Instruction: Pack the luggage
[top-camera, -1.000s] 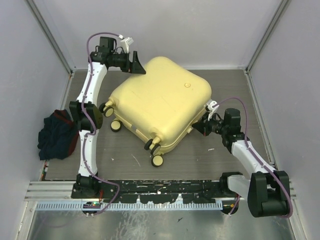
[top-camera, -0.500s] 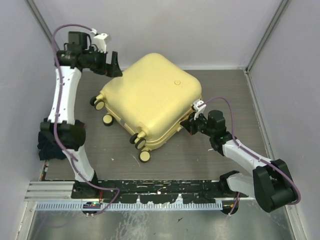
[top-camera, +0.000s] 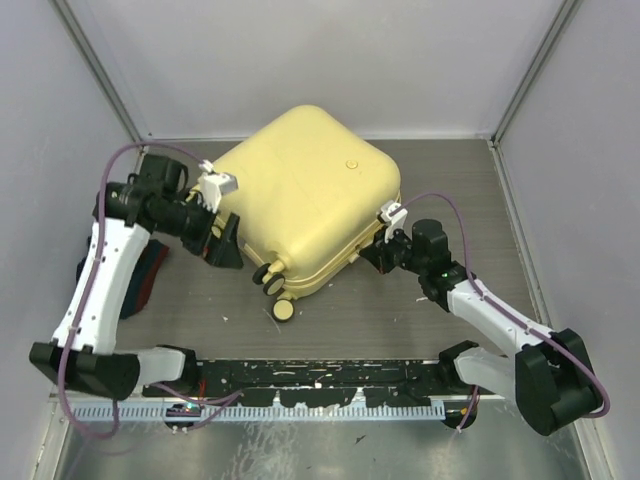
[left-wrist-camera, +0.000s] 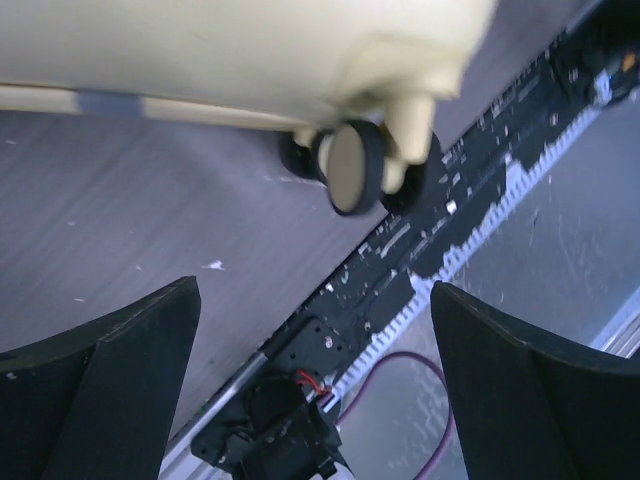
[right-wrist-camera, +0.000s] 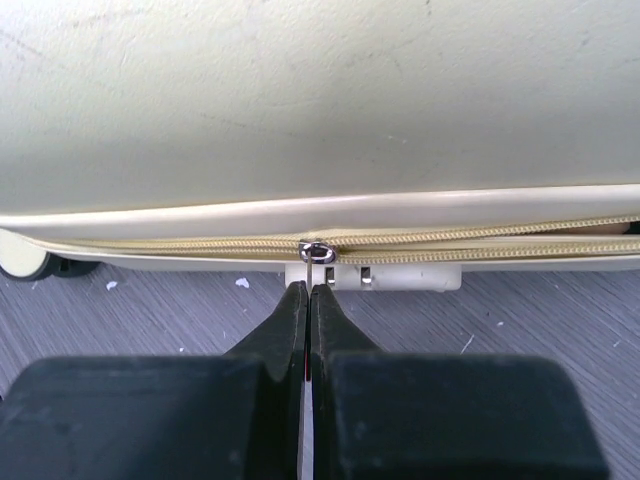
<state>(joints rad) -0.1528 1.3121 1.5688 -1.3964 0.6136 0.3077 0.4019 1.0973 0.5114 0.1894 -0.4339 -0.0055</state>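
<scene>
The luggage (top-camera: 310, 195) is a pale yellow hard-shell suitcase lying closed in the middle of the table, wheels toward the near left. My right gripper (top-camera: 374, 256) is at its near right side. In the right wrist view the gripper (right-wrist-camera: 309, 292) is shut on the thin metal zipper pull (right-wrist-camera: 317, 252) of the yellow zipper (right-wrist-camera: 470, 246) under the shell (right-wrist-camera: 300, 100). My left gripper (top-camera: 222, 245) is open and empty beside the left wheels. In the left wrist view the gripper (left-wrist-camera: 315, 385) has a wheel (left-wrist-camera: 355, 167) ahead of it.
A bundle of dark clothes (top-camera: 145, 278) lies at the left wall, partly behind the left arm. Grey walls close in the table on three sides. The black mounting rail (top-camera: 320, 375) runs along the near edge.
The suitcase has slid and turned toward the left. My left arm swung from the suitcase's far corner down to its near left side. My right gripper followed, still at the zipper.
</scene>
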